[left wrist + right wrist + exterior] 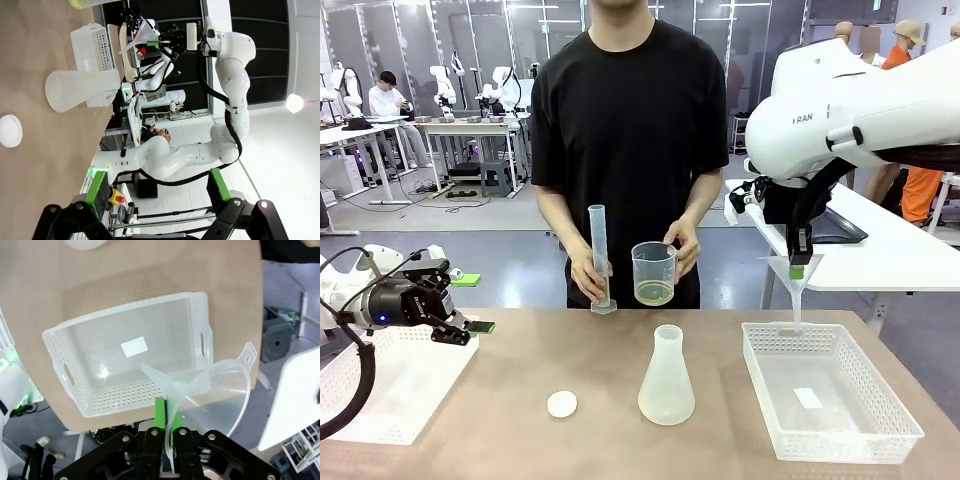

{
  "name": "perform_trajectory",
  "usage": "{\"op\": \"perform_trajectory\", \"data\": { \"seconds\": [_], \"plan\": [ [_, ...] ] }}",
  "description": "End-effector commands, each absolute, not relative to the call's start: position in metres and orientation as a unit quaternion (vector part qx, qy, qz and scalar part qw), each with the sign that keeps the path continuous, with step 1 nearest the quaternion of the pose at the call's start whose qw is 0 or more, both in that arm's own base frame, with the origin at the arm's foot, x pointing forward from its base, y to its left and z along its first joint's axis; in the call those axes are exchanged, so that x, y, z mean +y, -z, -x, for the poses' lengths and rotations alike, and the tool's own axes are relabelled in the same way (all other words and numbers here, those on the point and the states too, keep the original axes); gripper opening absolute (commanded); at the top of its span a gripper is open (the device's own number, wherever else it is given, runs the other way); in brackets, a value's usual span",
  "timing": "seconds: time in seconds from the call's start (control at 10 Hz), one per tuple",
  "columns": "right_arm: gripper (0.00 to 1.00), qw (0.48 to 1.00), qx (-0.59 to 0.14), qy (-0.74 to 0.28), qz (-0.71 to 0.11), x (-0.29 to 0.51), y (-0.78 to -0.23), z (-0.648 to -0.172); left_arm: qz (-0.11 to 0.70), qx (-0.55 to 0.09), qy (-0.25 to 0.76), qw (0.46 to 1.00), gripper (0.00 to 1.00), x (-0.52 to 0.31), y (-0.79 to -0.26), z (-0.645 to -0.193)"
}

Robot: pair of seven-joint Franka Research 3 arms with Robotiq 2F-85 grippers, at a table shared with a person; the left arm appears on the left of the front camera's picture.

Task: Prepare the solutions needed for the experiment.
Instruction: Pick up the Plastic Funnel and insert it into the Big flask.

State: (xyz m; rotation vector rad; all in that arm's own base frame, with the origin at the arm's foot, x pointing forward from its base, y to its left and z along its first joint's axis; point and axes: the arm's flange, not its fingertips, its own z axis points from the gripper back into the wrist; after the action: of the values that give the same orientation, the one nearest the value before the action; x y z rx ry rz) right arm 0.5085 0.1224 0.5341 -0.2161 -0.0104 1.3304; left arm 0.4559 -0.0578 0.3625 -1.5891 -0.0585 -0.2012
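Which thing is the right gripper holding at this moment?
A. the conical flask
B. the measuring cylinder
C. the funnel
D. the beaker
C: the right gripper has its jaws shut on the rim of the funnel, above the basket. The flask stands on the table, and the person holds the cylinder and the beaker.

Left arm (345, 290) enters at nine o'clock, its left gripper (470, 303) level, jaws spread wide, pointing toward three. Right arm (840, 100) reaches in from two o'clock; right gripper (800, 266) points down to six, clamped on a funnel (786, 280).
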Motion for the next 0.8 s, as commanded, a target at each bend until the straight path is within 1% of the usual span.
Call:
{"op": "perform_trajectory", "data": {
  "seconds": [0.0,0.1,0.2,0.7],
  "plan": [
    [0.03,0.796,-0.025,-0.59,0.133,0.124,-0.527,-0.489,0.718,-0.03,0.089,0.69,1.0,-0.059,-0.365,-0.457],
    [0.03,0.812,-0.034,-0.575,0.092,0.119,-0.528,-0.494,0.718,-0.03,0.089,0.69,1.0,-0.059,-0.365,-0.457],
    [0.03,0.784,-0.016,-0.611,0.11,0.124,-0.537,-0.499,0.718,-0.03,0.089,0.69,1.0,-0.059,-0.365,-0.457],
    [0.03,0.784,-0.016,-0.611,0.11,0.124,-0.537,-0.499,0.718,-0.03,0.089,0.69,1.0,-0.059,-0.365,-0.457]
  ]
}}
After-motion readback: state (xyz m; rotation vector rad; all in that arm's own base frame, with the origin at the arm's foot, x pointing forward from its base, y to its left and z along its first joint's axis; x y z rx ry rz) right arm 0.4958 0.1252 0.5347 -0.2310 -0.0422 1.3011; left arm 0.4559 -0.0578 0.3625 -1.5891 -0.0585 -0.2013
